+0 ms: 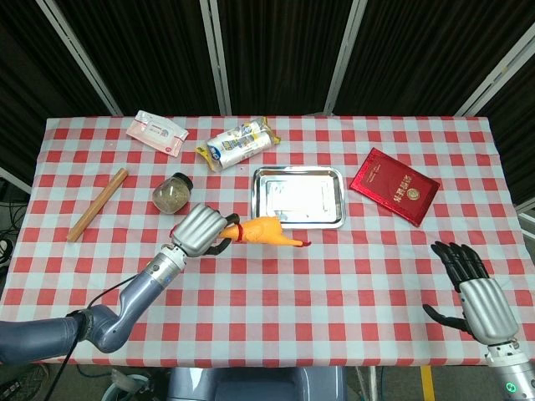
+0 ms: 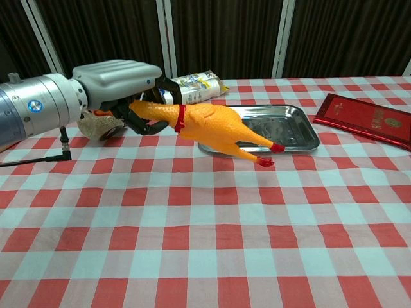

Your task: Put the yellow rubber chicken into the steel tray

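Left hand [image 2: 119,80] fingers [image 2: 138,119] wrapped round yellow rubber chicken [image 2: 205,125] neck, lifted off counter [image 2: 205,256]. Right hand [image 1: 476,292] fingers spread, holding nothing. Steel tray [image 1: 298,197] bare inside.

The robot's left arm reaches in from the lower left, its grey forearm angled up and to the right over the table. The left hand [image 1: 199,231] is raised clear of the tabletop, fingers [image 2: 138,117] curled around the neck of the yellow rubber chicken [image 2: 209,125], which it holds in the air. The right hand [image 1: 472,290] sits at the lower right, palm down, dark fingers apart and apparently holding nothing.
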Action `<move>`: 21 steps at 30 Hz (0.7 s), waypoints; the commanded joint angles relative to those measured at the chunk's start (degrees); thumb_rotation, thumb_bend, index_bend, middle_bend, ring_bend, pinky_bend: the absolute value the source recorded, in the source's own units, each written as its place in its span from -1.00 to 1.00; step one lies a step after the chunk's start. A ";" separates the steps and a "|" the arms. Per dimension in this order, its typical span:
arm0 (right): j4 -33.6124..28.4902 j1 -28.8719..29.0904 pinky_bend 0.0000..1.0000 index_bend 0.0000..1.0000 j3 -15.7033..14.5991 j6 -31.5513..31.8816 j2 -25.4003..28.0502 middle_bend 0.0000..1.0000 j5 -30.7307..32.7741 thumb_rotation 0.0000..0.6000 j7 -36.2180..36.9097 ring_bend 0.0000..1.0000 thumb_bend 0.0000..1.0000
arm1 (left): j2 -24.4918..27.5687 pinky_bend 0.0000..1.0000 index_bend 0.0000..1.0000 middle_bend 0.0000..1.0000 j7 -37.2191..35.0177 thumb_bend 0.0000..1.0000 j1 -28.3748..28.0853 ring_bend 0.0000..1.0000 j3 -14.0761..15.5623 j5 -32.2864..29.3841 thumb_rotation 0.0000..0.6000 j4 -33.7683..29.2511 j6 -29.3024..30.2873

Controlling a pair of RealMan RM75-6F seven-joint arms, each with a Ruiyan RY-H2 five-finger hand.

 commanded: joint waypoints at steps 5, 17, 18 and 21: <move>-5.28 7.79 -0.83 -1.00 1.81 -7.21 1.47 -0.81 -2.57 1.00 9.73 -0.93 -0.60 | 3.29 0.30 0.39 0.47 -1.95 0.39 -1.91 0.23 -2.66 3.23 1.00 -3.38 -0.52; -10.30 18.29 -0.80 -1.00 7.51 -22.17 1.85 -0.81 10.31 1.00 16.82 -0.92 -0.60 | 4.55 0.30 0.38 0.45 -4.41 0.39 -6.32 0.23 -6.35 1.84 1.00 -7.44 -5.36; -10.51 18.81 -0.80 -1.00 7.78 -23.15 2.02 -0.81 11.40 1.00 16.80 -0.92 -0.60 | 4.45 0.30 0.38 0.45 -3.87 0.39 -6.65 0.23 -6.58 1.13 1.00 -7.75 -5.61; -10.74 19.88 -0.80 -1.00 8.44 -24.95 1.95 -0.81 14.13 1.00 15.84 -0.93 -0.60 | 4.42 0.30 0.38 0.45 -2.18 0.38 -7.57 0.23 -7.08 -1.01 1.00 -8.74 -6.40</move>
